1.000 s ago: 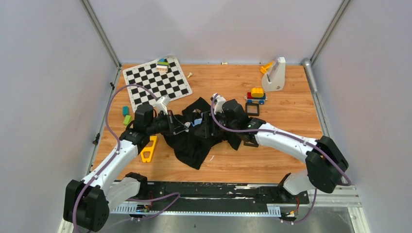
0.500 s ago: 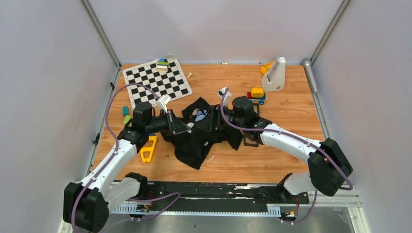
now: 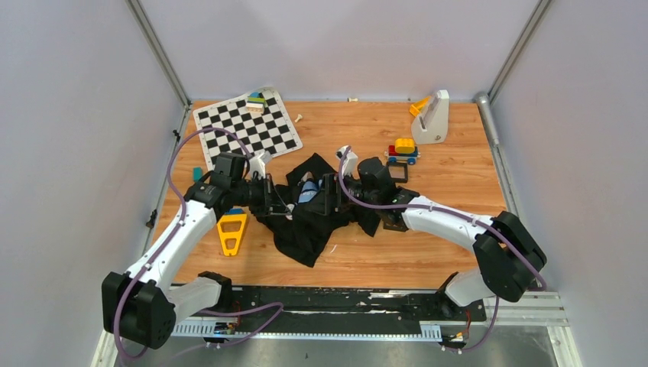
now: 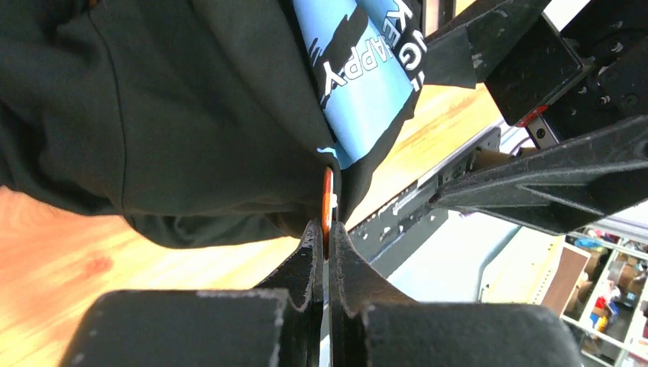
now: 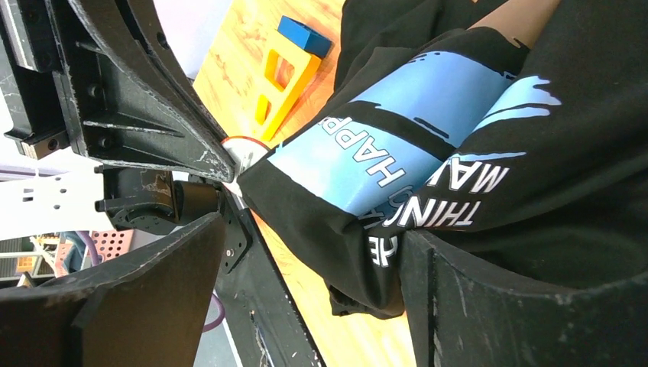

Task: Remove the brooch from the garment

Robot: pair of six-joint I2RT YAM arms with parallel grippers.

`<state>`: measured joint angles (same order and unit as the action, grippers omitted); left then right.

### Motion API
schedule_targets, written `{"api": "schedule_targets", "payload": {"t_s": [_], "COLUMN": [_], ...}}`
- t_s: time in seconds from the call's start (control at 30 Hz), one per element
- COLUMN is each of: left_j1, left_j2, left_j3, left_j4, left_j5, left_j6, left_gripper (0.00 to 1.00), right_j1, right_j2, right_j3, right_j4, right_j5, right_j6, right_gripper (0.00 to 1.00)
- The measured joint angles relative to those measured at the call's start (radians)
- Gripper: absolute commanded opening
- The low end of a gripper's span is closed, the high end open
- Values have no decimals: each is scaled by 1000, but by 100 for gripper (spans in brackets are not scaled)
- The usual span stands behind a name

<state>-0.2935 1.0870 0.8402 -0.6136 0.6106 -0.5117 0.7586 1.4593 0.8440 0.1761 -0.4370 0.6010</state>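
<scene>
Brooch [image 4: 327, 200] edge-on, nipped at the tips of my left pincer [image 4: 324, 229], touching a fold of the garment [image 4: 191, 99] just beyond them. My right pincer [image 5: 309, 229] gapes wide, the garment's printed chest between its fingers.

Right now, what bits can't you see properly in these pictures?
Left wrist: the brooch shows edge-on only in the left end effector; its face is hidden.
Right wrist: that end effector's finger covers half the brooch.
Top view: brooch too small, just a pale speck at the left end effector's tips.
Any view: whether its pin is out of the cloth.
</scene>
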Motion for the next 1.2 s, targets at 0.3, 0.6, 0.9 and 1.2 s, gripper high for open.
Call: {"api": "schedule_targets", "payload": {"t_s": [0.3,0.6,0.9,1.2], "left_j1": [3,8,8,13], "left_j2": [37,41,104,87], "left_j3": [36,36,87,146], "left_j4": [-98,-101,-129,-202], "left_j5": [63,126,113,62], "left_j6": [43,60,125,209], "left_gripper": [0,0,0,0], "right_j1": [40,69,72,72], "right_j2": [1,6,-23,-37], "right_j3": [-37,-59,-60,-69], "right_j4": [43,84,58,85], "right_j5": [1,-19,106,198], "right_j6": [27,40,40,37], "right_gripper": [82,81,82,81]}}
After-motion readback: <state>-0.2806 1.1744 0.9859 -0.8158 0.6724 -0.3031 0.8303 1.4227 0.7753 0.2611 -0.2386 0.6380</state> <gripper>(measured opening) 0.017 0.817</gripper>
